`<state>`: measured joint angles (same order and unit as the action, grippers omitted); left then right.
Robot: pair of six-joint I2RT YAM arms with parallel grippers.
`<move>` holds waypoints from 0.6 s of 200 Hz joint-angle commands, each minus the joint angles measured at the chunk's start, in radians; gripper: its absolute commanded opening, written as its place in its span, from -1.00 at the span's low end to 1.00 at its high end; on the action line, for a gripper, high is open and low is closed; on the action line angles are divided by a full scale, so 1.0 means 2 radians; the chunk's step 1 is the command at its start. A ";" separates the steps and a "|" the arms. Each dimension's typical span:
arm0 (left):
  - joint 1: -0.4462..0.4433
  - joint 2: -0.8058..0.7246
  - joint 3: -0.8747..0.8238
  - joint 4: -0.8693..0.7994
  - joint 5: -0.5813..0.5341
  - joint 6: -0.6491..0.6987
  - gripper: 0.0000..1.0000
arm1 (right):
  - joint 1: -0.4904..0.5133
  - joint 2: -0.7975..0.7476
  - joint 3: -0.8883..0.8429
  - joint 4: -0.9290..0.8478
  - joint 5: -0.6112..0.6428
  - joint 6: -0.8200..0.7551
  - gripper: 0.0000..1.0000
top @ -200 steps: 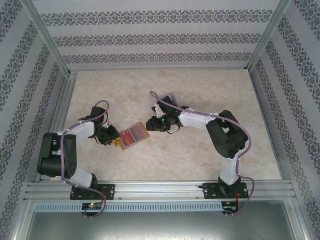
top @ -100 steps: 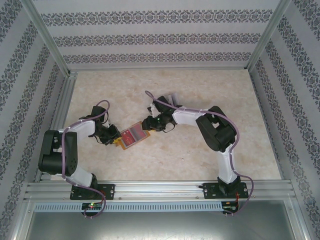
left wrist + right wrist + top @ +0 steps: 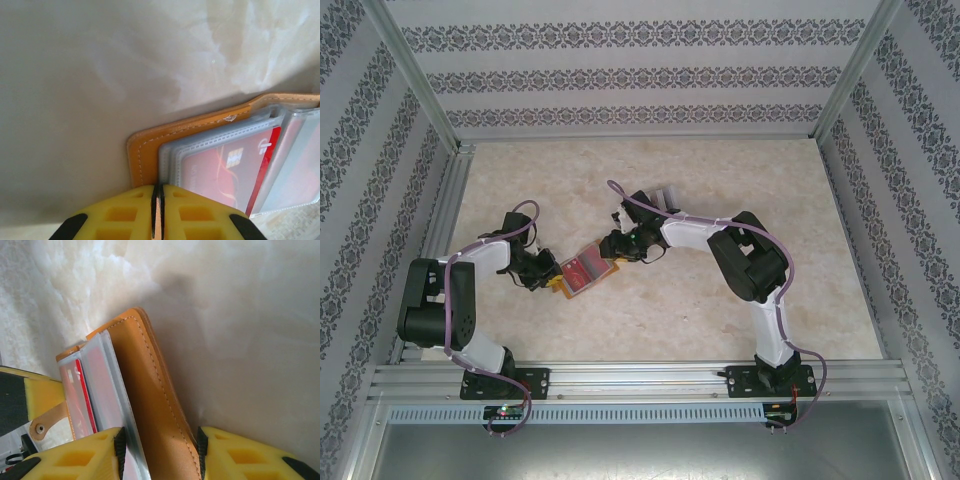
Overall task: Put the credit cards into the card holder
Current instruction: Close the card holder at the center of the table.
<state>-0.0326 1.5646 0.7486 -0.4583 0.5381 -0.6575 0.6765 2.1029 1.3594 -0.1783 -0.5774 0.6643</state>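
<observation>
Folding the holder (image 3: 588,268) shut
My left pincer (image 3: 157,192) is clamped on the holder's corner on the table (image 3: 720,190); my right pincer (image 3: 160,437) straddles its raised cover (image 3: 150,385). I'd fold slowly, keeping the red card (image 3: 220,165) pocketed.

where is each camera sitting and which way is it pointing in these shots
Top external: fixed above and behind the arm bases, facing down at the table; both arms show, left tool and right tool both at the card holder.
Left wrist: on the left arm, looking along its yellow fingers, shut on the holder's orange edge.
Right wrist: on the right arm, looking along its yellow fingers, either side of the holder's cover.
Shared: both wrist views show the holder's red card, from opposite ends.
</observation>
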 commanded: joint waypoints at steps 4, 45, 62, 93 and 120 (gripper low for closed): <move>-0.009 0.025 -0.008 0.019 -0.004 0.007 -0.75 | 0.019 -0.029 0.014 0.047 -0.061 0.022 -0.13; -0.010 0.023 -0.010 0.020 -0.005 0.009 -0.76 | 0.021 -0.029 0.015 0.101 -0.101 0.065 -0.13; -0.010 0.023 -0.009 0.019 -0.007 0.010 -0.77 | 0.025 -0.026 0.015 0.121 -0.115 0.081 -0.13; -0.010 0.024 -0.007 0.020 -0.007 0.010 -0.77 | 0.034 -0.003 0.029 0.135 -0.141 0.100 -0.12; -0.009 0.019 -0.004 0.016 -0.007 0.010 -0.75 | 0.046 0.027 0.051 0.130 -0.154 0.106 -0.12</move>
<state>-0.0383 1.5738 0.7486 -0.4324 0.5549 -0.6548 0.7464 2.0995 1.4132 0.0528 -0.8227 0.8436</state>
